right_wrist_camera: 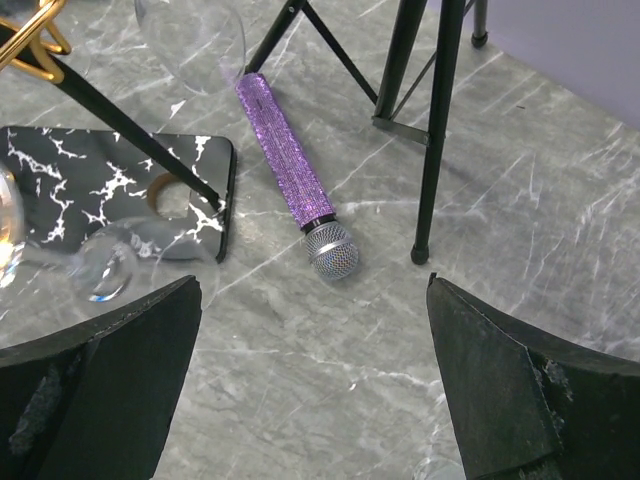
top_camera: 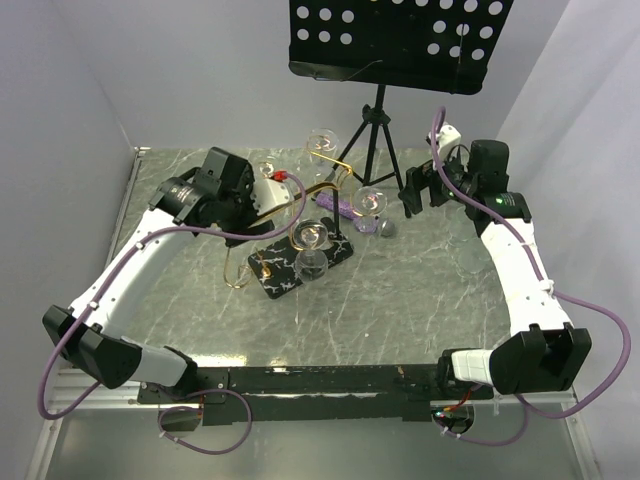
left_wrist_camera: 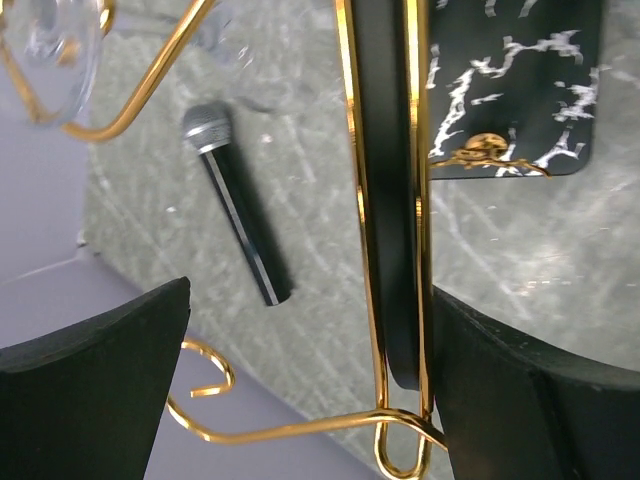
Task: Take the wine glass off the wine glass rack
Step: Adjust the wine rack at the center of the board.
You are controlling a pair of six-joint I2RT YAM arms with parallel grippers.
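Fingers (left_wrist_camera: 100, 390) of the left gripper (left_wrist_camera: 310, 300) wide apart, straddling a curled gold arm and the thin pole of the gold metal tree-shaped wine glass rack (top_camera: 290, 270); clamped on nothing. Right gripper (right_wrist_camera: 312, 285) likewise spread and empty, hovering over the grey marbled table (right_wrist_camera: 330, 390) to the rack's right.

Just above the flat black white-veined base (right_wrist_camera: 90, 190), a clear stemmed wine glass (top_camera: 312, 262) hanging from a low arm; other glasses higher and farther back.

For a clean removal: settle on one glass, close softly on its stem, then slide it out through the arm's open end. No tugging on the gold wire, probably enough to tip the rack.

Beyond, a purple glittered microphone (right_wrist_camera: 285, 150) lying flat; farthest, a black perforated music stand (top_camera: 400, 35) on its tripod.
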